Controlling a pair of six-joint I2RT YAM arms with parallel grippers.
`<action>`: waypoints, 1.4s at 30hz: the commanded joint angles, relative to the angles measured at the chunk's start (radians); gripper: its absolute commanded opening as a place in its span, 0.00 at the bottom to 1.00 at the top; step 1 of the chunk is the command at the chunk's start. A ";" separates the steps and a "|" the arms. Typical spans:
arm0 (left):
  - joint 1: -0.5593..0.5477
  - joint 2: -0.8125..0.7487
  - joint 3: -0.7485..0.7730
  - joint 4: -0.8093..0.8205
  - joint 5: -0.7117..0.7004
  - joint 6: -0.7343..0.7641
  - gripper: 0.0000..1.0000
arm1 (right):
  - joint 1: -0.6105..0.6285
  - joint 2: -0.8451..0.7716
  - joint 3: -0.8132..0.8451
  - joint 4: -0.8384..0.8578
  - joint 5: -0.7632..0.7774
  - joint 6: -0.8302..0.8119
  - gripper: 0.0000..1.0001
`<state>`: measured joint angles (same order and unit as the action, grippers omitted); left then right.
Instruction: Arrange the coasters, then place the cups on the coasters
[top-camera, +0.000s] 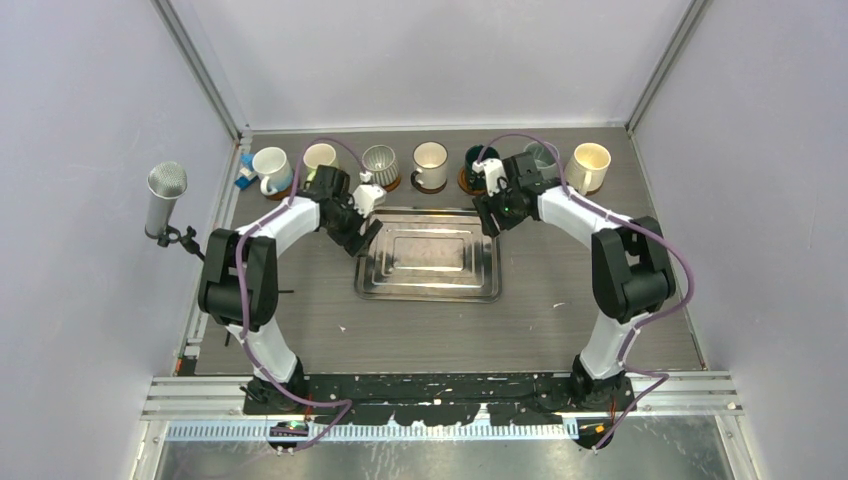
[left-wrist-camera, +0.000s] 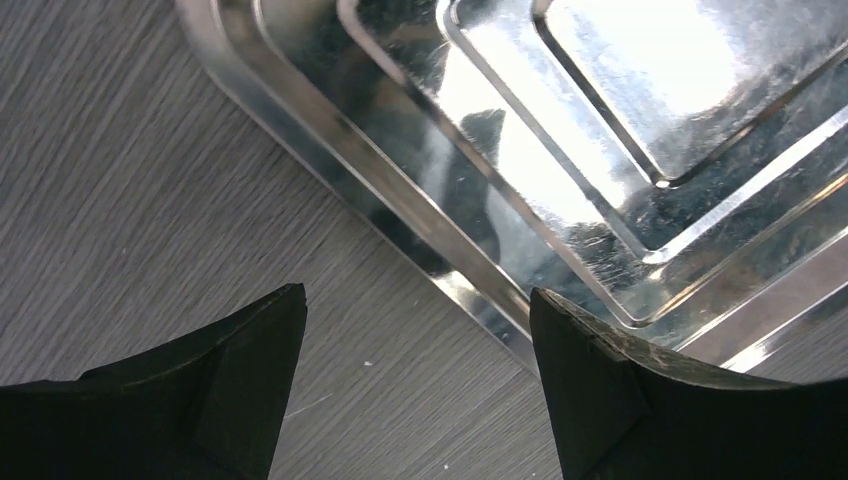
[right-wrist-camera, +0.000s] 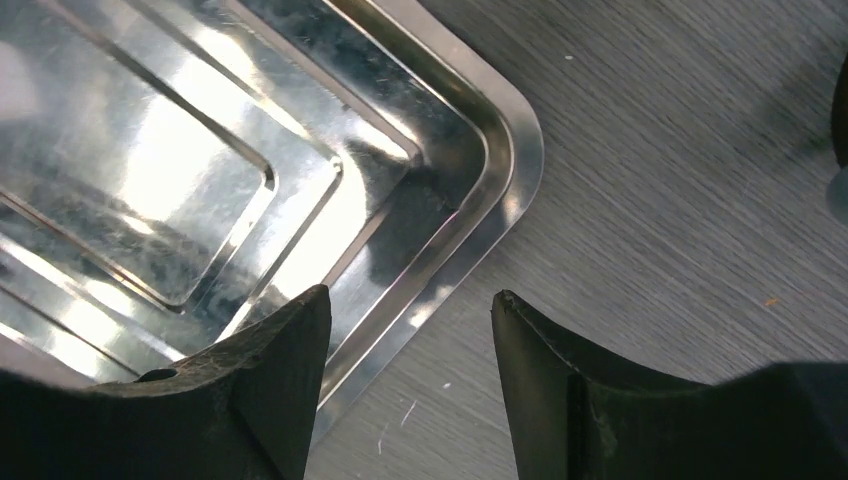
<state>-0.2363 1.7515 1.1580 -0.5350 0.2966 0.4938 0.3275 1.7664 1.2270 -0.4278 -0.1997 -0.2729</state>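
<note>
Several cups stand in a row along the table's far edge: a white one (top-camera: 270, 168), a cream one (top-camera: 320, 155), a ribbed grey one (top-camera: 380, 161), a white one (top-camera: 430, 160), a dark teal one (top-camera: 481, 158), a grey-blue one (top-camera: 540, 155) and a cream one (top-camera: 589, 165). Brown coaster edges (top-camera: 432, 188) show under the middle cups and the cups at both ends. My left gripper (top-camera: 365, 235) (left-wrist-camera: 418, 320) hangs open over the steel tray's far left corner, nothing between its fingers. At the tray's far right corner my right gripper (top-camera: 490, 222) (right-wrist-camera: 410, 300) is open and holds nothing.
The rectangular steel tray (top-camera: 428, 290) (left-wrist-camera: 400, 230) (right-wrist-camera: 500, 190) lies mid-table between the arms. A microphone (top-camera: 165, 195) stands on the left side and a small blue object (top-camera: 243, 178) lies next to the leftmost cup. Walls close in the table on three sides.
</note>
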 joint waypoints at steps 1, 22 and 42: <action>0.026 0.010 0.035 0.047 0.009 -0.081 0.83 | -0.002 0.056 0.078 0.033 0.053 0.041 0.65; -0.054 -0.002 -0.057 -0.030 0.056 0.003 0.42 | -0.003 0.113 0.050 -0.017 0.060 -0.014 0.45; -0.106 -0.109 -0.156 -0.146 0.118 -0.019 0.45 | -0.003 0.033 -0.049 -0.063 0.067 -0.038 0.43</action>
<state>-0.3336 1.6882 1.0187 -0.6270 0.3603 0.4576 0.3218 1.8286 1.1599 -0.4942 -0.1318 -0.2943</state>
